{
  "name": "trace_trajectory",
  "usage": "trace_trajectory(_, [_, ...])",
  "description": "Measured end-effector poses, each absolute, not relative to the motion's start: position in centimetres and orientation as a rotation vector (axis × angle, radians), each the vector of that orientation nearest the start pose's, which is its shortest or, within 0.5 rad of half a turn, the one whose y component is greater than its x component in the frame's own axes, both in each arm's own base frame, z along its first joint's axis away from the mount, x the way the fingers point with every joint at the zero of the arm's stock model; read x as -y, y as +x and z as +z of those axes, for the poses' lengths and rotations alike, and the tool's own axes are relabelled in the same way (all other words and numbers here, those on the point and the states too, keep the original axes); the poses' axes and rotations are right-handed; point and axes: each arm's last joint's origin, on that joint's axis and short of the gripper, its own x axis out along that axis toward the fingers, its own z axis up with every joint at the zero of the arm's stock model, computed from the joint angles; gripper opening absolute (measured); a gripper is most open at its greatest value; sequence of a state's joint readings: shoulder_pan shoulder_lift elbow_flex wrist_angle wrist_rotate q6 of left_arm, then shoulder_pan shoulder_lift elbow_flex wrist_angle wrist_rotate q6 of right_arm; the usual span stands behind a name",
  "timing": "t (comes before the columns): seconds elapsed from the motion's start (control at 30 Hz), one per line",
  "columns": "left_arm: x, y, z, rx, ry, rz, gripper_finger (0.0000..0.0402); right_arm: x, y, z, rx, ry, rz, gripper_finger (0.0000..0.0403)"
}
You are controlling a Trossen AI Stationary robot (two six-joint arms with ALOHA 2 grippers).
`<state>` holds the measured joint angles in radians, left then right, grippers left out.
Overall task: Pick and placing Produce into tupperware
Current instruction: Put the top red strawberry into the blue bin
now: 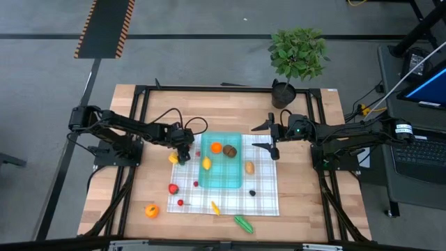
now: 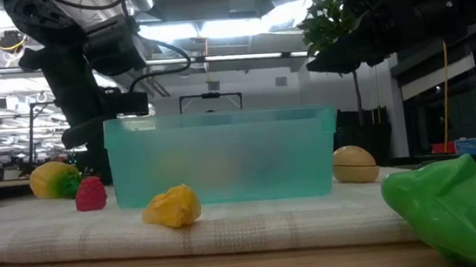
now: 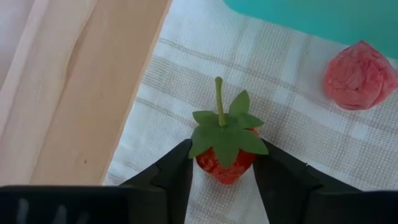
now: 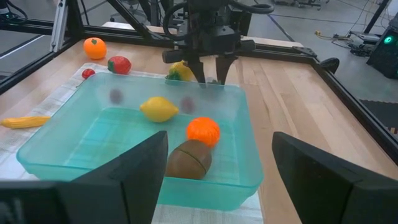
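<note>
Three pieces sit in the tupperware point(image 1: 224, 162) so far: an orange, a lemon and a brown one. Most of the produce is still scattered on the cloth point(image 1: 263, 199) and table. The left gripper point(image 3: 222, 180) has its fingers open around a strawberry point(image 3: 225, 163) beside the tub's edge. The right gripper point(image 1: 272, 137) hangs spread wide and empty at the other side.

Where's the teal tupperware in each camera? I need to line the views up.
High view: tupperware at the centre, on the checked cloth.
Low view: fills the middle, side wall facing us.
Left wrist view: teal corner at top right, beyond the strawberry the left gripper is open around.
Right wrist view: fills the lower middle and left.
Shared landmark: the checked cloth under it.
</note>
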<state>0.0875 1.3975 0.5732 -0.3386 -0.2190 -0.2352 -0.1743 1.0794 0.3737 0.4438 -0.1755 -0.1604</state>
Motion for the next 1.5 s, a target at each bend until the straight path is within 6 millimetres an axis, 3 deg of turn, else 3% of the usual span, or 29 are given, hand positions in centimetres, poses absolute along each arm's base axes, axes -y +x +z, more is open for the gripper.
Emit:
trace_trajectory(0.17, [-2.6, 22.2, 13.6, -1.125, -0.129, 0.406, 0.0142, 3.2, 21.1, 19.8, -0.257, -0.114, 0.022, 0.0289])
trace_trajectory(0.53, [-2.6, 22.3, 13.7, -1.106, -0.126, 0.401, 0.0171, 3.2, 21.1, 19.8, -0.257, -0.115, 0.022, 0.0289])
trace_trajectory(0.97, [-2.6, 22.3, 13.7, -1.107, -0.124, 0.401, 0.0115, 3.2, 21.1, 19.8, -0.257, -0.115, 0.022, 0.0289])
trace_trajectory(1.5, [-2.5, 21.5, 15.5, -1.054, -0.130, 0.397, 0.0114, 3.2, 21.1, 19.8, -0.257, -0.115, 0.022, 0.0289])
